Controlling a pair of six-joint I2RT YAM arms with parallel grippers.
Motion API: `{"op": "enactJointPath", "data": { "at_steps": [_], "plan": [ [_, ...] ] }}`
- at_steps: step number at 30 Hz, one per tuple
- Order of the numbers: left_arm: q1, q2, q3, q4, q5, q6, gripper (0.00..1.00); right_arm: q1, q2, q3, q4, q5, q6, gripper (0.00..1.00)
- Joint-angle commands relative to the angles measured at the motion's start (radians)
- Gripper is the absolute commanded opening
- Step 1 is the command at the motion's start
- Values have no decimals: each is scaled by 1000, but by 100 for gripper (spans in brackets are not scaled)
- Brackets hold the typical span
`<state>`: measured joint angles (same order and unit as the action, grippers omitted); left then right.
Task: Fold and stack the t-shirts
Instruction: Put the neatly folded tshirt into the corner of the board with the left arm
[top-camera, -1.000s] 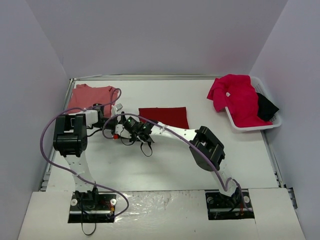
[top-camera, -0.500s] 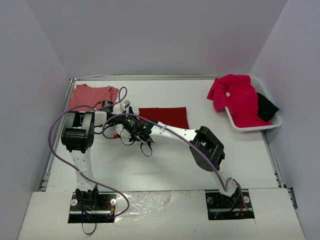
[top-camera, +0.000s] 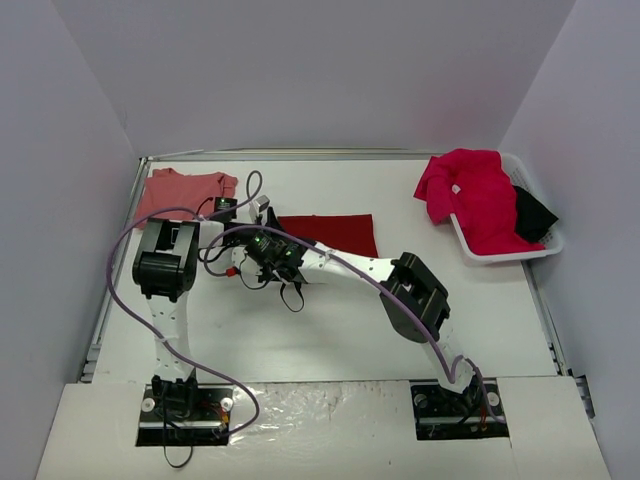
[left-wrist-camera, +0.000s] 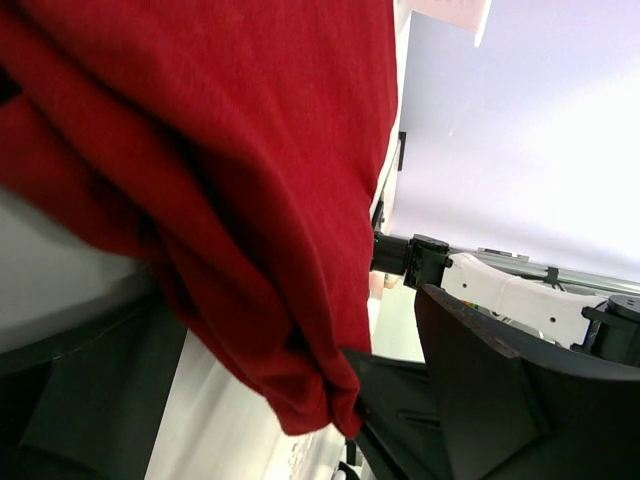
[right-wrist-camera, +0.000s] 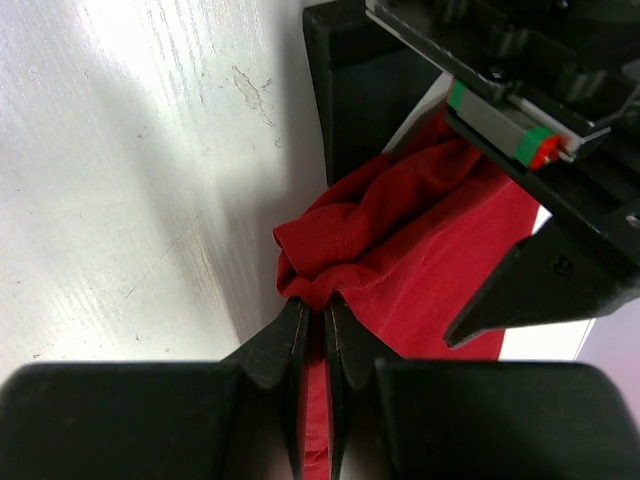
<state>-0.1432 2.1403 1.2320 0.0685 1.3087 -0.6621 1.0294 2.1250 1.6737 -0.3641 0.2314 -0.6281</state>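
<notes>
A dark crimson t-shirt (top-camera: 330, 232) lies folded at the table's middle. My right gripper (top-camera: 272, 243) is shut on its bunched left corner (right-wrist-camera: 322, 300), lifted off the table. My left gripper (top-camera: 256, 210) is open, its fingers (left-wrist-camera: 500, 390) standing on either side of that same hanging cloth (left-wrist-camera: 250, 150), and the right gripper's tips (left-wrist-camera: 385, 385) sit between them. A salmon-pink t-shirt (top-camera: 180, 190) lies flat at the far left. A raspberry t-shirt (top-camera: 468, 195) hangs over the white basket (top-camera: 505, 255) at the far right.
A black cloth (top-camera: 533, 212) lies in the basket beside the raspberry shirt. Both arms cross close together left of centre, with purple cable (top-camera: 115, 270) looping round the left arm. Grey walls close in the table on three sides.
My left arm has swung right, from over the salmon shirt's edge to the crimson corner. The right gripper has kept its hold and barely moved.
</notes>
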Motion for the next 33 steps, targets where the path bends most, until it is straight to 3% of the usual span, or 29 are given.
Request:
{"op": "enactJointPath", "data": {
  "at_steps": [1,4,11,15,19,22,26,29,33],
  "plan": [
    [-19,84,4,24,-160,45,95,11,-36,37,-35,25,8,0],
    [-25,98,20,24,-158,35,99,11,-36,35,-36,26,7,0],
    [-32,139,44,10,-143,22,73,14,-25,37,-36,26,8,0],
    [-33,148,47,20,-132,10,46,15,-19,40,-39,28,8,0],
    [-35,142,44,37,-128,-1,7,17,-17,40,-42,22,8,0],
    [-36,141,38,62,-111,-21,2,17,-14,35,-42,22,11,0],
    [-35,138,37,67,-109,-28,2,24,-14,28,-62,5,13,52],
    [-35,139,38,74,-100,-33,2,24,-56,-8,-85,-78,8,78],
    [-33,133,44,71,-101,-24,2,9,-196,-98,-125,-193,-15,90]
  ]
}}
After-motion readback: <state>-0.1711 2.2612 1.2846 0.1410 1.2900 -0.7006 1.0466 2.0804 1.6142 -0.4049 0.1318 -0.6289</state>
